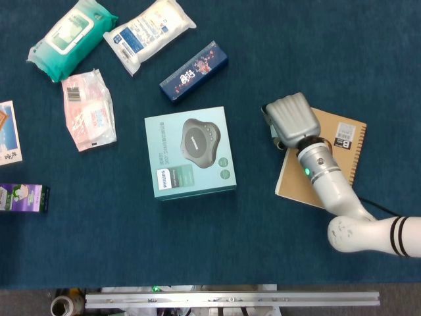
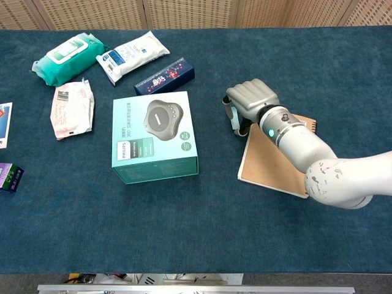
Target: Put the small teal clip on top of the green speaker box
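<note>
The green speaker box (image 1: 190, 153) (image 2: 154, 136) lies flat at the table's middle, its top bare. My right hand (image 1: 292, 120) (image 2: 251, 99) hovers to its right, just off the far-left corner of a brown notebook (image 1: 332, 161) (image 2: 275, 160). Its fingers are curled down around the small teal clip (image 1: 274, 133) (image 2: 236, 123). Only a pale sliver of the clip shows under the fingers. A gap of bare cloth separates the hand from the box. My left hand appears in neither view.
A dark blue carton (image 1: 194, 71) lies just behind the box. Wipe packs (image 1: 71, 36) (image 1: 148, 31) and a pink packet (image 1: 89, 109) sit at the back left. A card (image 1: 8, 131) and a purple box (image 1: 23, 197) lie at the left edge.
</note>
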